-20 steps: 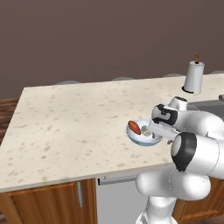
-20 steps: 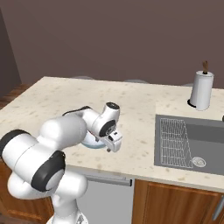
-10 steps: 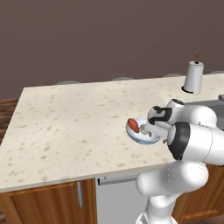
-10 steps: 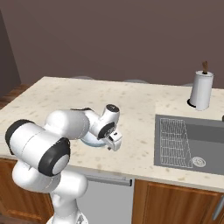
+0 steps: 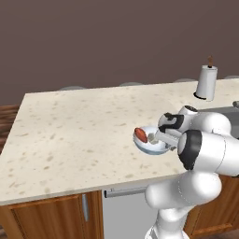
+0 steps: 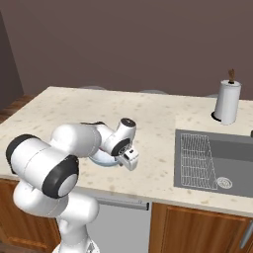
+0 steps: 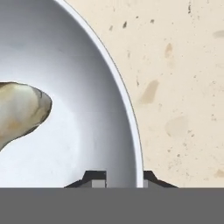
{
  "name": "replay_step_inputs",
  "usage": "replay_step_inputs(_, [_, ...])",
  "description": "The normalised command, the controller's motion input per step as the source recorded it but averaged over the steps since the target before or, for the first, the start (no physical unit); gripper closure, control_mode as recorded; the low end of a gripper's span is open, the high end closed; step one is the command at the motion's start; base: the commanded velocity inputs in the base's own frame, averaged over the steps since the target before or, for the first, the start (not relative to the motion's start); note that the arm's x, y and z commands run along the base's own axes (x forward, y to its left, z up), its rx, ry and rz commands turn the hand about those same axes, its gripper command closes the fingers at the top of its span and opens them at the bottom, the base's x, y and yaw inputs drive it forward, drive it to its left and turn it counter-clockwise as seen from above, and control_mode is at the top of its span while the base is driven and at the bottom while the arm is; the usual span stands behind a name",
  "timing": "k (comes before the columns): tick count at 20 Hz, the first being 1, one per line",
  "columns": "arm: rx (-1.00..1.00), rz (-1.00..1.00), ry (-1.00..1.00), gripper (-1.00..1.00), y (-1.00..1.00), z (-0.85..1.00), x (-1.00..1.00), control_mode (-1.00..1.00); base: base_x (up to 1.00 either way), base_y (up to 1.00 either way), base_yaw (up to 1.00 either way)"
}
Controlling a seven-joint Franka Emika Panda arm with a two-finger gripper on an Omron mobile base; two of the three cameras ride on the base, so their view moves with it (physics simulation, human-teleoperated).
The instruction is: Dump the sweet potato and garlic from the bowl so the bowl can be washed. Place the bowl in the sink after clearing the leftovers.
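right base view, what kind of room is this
A kitchen, by the look of it: a speckled stone counter with a dark sink set into it, a paper towel roll beside that, and wooden cabinets below.

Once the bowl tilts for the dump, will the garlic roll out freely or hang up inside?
Probably rolls out readily. The garlic is a rounded bulb lying loose on the bowl's smooth, glossy white interior, which likely offers little friction. The shallow rim shouldn't hold it back. Its tapered end may send it off in a curve, so tilt gradually.
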Motion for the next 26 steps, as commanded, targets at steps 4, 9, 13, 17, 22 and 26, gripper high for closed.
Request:
replay_step_inputs(4, [0.0, 0.0, -0.09, 1.0, 0.03, 0.17, -0.01, -1.0, 0.0, 0.0, 0.0])
replay_step_inputs(9, [0.0, -0.02, -0.2, 1.0, 0.46, 0.36, -0.18, -1.0, 0.0, 0.0, 0.0])
replay_step_inputs(13, [0.0, -0.01, -0.13, 1.0, 0.53, 0.64, -0.36, -1.0, 0.0, 0.0, 0.0])
replay_step_inputs(17, [0.01, -0.08, -0.12, 1.0, 0.48, 0.7, -0.6, -1.0, 0.0, 0.0, 0.0])
replay_step_inputs(22, [0.2, -0.15, -0.04, 1.0, 0.11, 0.6, -0.49, -1.0, 0.0, 0.0, 0.0])
replay_step_inputs(26, [0.28, -0.27, 0.0, 1.0, -0.57, 0.53, -0.07, -1.0, 0.0, 0.0, 0.0])
